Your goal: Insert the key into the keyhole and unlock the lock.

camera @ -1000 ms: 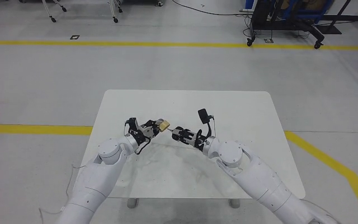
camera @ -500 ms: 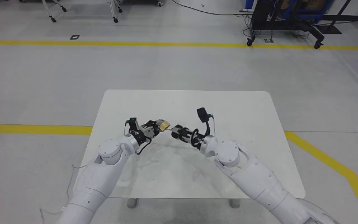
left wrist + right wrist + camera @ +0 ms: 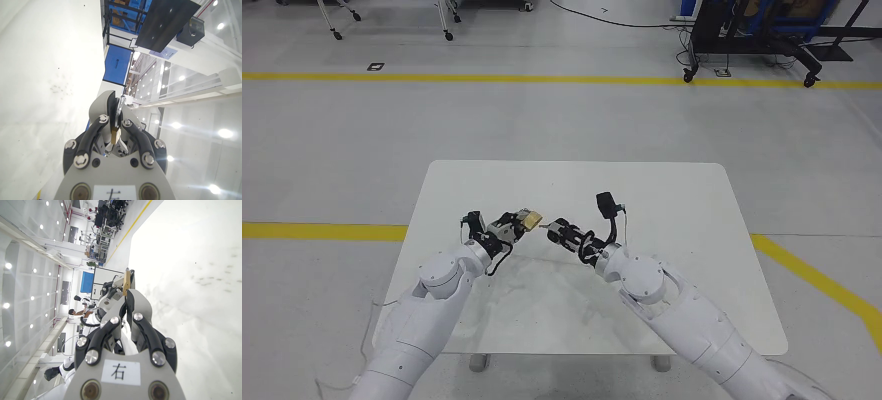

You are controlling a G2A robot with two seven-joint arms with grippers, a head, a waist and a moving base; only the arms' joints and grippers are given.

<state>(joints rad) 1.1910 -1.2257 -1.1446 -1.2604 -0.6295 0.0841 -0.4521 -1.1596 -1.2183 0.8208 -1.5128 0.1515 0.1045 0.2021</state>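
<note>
A small padlock (image 3: 531, 218) with a brass body and silver shackle is held above the middle of the white table (image 3: 672, 200). My left gripper (image 3: 521, 222) is shut on it; in the left wrist view the shackle (image 3: 121, 106) sits between the pads and the brass body (image 3: 115, 135) sticks out toward my right gripper. My right gripper (image 3: 554, 229) faces it from the other side, its fingers pressed together on the key, which is mostly hidden. In the right wrist view the right gripper (image 3: 127, 295) ends just short of the padlock (image 3: 126, 283).
Both arms meet over the table's centre, with bare tabletop (image 3: 189, 266) all around them, faintly smudged. Yellow floor lines (image 3: 542, 78) run beyond the far edge. A dark wheeled rack (image 3: 762, 40) stands far off at the back right.
The right gripper has moved a little left and toward the far edge, closing in on the padlock. The left gripper with the padlock has shifted slightly toward the far edge.
</note>
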